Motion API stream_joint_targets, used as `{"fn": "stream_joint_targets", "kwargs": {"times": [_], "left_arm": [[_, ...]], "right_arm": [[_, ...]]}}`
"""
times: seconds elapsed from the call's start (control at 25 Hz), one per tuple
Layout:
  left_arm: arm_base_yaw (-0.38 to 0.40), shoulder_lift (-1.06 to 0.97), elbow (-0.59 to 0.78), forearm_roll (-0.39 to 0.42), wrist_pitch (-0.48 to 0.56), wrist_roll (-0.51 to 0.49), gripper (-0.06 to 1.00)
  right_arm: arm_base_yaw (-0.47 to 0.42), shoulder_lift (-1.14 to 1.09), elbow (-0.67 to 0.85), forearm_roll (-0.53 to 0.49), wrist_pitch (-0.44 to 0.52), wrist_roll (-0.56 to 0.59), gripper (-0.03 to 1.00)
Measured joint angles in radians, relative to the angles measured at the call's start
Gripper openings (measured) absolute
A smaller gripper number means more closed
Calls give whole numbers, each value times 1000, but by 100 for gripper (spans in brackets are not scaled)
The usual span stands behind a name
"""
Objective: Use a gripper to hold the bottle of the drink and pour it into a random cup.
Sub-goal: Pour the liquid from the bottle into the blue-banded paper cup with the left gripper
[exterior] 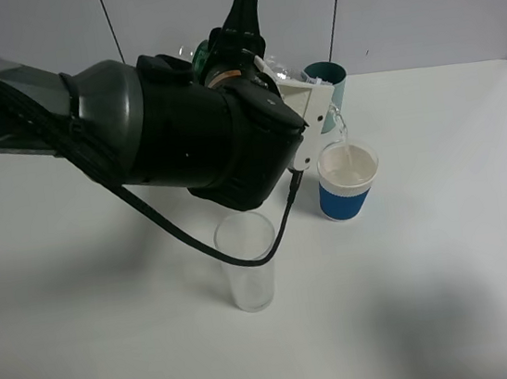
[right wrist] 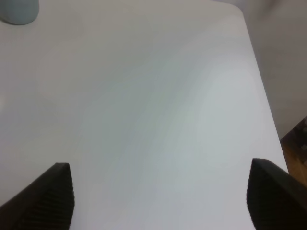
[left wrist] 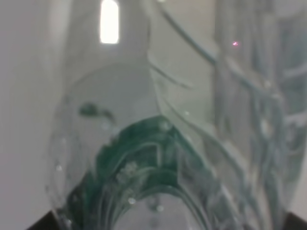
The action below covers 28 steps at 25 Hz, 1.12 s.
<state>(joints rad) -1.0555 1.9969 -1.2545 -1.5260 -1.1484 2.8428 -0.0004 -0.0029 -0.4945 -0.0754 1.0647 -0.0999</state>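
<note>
My left gripper (exterior: 233, 44) is shut on the bottle of the drink (exterior: 204, 58), a clear plastic bottle with a green label, and holds it tilted toward the right. The bottle's neck points down over the cup (exterior: 347, 182), white with a blue band, and a thin stream of clear liquid (exterior: 345, 135) runs into it. The cup holds liquid. The bottle (left wrist: 144, 143) fills the left wrist view, blurred and very close. My right gripper (right wrist: 160, 201) is open and empty above bare table; it does not show in the exterior view.
A tall clear glass (exterior: 247, 263) stands in front of the left arm, under its black cable. A plain teal cup (exterior: 327, 75) stands behind the blue-banded cup; a pale round object (right wrist: 18, 10) shows at a corner of the right wrist view. White table (exterior: 454, 294).
</note>
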Motion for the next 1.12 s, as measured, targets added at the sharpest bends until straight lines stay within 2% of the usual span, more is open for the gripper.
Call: {"fn": "stream_joint_targets", "kwargs": {"times": [1.12], "left_arm": [[0,0,0,3,-1,0,46]], "right_arm": [[0,0,0,0,0,0,74]]}}
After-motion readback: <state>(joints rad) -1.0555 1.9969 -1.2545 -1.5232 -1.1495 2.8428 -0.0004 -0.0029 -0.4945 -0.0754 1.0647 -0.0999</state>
